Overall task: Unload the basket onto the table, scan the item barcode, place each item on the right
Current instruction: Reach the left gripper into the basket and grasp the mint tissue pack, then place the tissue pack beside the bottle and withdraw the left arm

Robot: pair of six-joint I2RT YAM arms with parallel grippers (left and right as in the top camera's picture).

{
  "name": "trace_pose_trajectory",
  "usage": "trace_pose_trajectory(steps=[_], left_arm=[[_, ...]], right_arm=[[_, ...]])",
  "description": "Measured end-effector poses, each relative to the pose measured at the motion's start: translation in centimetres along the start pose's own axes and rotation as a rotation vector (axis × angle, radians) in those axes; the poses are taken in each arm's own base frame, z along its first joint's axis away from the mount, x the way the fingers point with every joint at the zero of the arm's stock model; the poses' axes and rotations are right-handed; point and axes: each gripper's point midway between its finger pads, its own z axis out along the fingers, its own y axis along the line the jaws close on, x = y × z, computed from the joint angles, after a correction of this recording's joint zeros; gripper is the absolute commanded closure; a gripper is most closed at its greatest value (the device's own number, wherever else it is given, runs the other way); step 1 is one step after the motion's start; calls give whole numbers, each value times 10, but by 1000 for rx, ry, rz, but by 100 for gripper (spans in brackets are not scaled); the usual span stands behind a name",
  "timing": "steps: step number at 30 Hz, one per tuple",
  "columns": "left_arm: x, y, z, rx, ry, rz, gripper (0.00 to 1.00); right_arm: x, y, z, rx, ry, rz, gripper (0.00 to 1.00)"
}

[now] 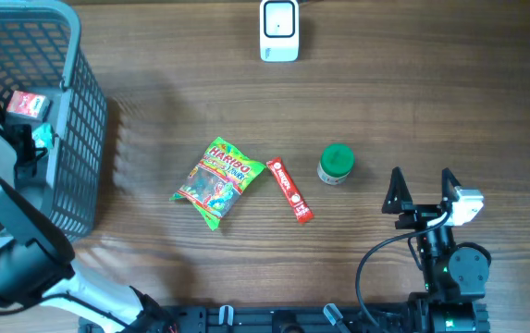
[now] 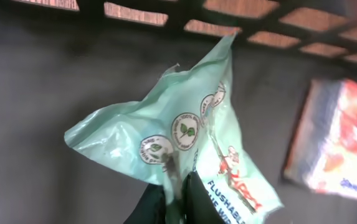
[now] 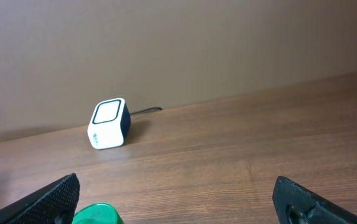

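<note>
Fingers tell most of the story: the left fingers [image 2: 185, 193] are clamped on the lower edge of a mint-green wipes packet [image 2: 184, 134], inside the basket [image 1: 84, 139]. The packet stands up from the grip, crumpled, with round leaf emblems and the word "FLUSHABLE" on its face. The basket's dark floor and mesh wall lie behind it. A red box [image 2: 340, 143] lies in the basket too, just beside the packet. No barcode can be made out on the side that shows.

Outside the basket, on the wooden bench [image 1: 154, 74], a Haribo bag [image 1: 216, 180] lies nearest to its right. A red stick pack [image 1: 289, 190] comes just after it, and then a green-lidded jar [image 1: 336, 164]. The white scanner [image 1: 278, 30] sits well right of the basket at the bench's far edge, its window facing up. Farthest from the basket, the right fingers [image 1: 397, 192] stand wide apart, holding nothing. They are near the jar and point toward the far edge, right of the scanner.
</note>
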Motion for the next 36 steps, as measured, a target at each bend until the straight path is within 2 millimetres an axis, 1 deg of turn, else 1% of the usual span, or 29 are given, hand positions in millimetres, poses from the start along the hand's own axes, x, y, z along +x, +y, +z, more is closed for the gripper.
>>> trace_pose_trajectory(steps=[1,3,6,7,8,9,10,11,12,13,14,15,16,17,19,21,22,23,26,28,29,30,32,33,35,36], left_arm=[[0,-2,-10,16,5,12,96],[-9,-16,-45,101,-15,18,96],[-23,-42,-114,285,-64,13,96],[-29,-52,-154,389,-94,12,96],[-34,-59,-206,511,-133,13,96],[-37,-61,-248,604,-167,17,96],[-35,-60,-276,664,-183,22,96],[-29,-56,-301,716,-188,32,96],[-20,-52,-323,763,-181,48,96],[-7,-49,-340,806,-160,74,96],[7,-48,-352,837,-130,101,96],[27,-47,-364,872,-82,143,96],[50,-46,-371,890,-20,191,96],[82,-45,-377,910,66,263,96],[136,-42,-382,912,209,400,96],[195,-42,-379,884,331,552,96],[227,-44,-375,868,384,634,96],[255,-46,-370,849,415,703,96],[325,-48,-351,790,474,855,96],[371,-42,-327,715,505,951,96],[386,-39,-316,683,515,983,96],[407,-36,-298,637,521,1020,96],[435,-28,-265,554,530,1080,96],[450,-21,-245,508,534,1123,96],[471,-10,-219,460,543,1201,96],[480,-7,-210,454,551,1237,96]], right_arm=[[0,0,0,0,0,0,0],[0,0,0,0,0,0,0],[0,0,0,0,0,0,0],[0,0,0,0,0,0,0],[0,0,0,0,0,0,0],[0,0,0,0,0,0,0],[0,0,0,0,0,0,0],[0,0,0,0,0,0,0],[0,0,0,0,0,0,0],[0,0,0,0,0,0,1],[0,0,0,0,0,0,0],[0,0,0,0,0,0,0],[0,0,0,0,0,0,0],[0,0,0,0,0,0,0],[0,0,0,0,0,0,0],[0,0,0,0,0,0,0],[0,0,0,0,0,0,0],[0,0,0,0,0,0,1],[0,0,0,0,0,0,0],[0,0,0,0,0,0,0],[0,0,0,0,0,0,0],[0,0,0,0,0,0,0],[0,0,0,0,0,0,0],[0,0,0,0,0,0,0],[0,0,0,0,0,0,0],[0,0,0,0,0,0,0]])
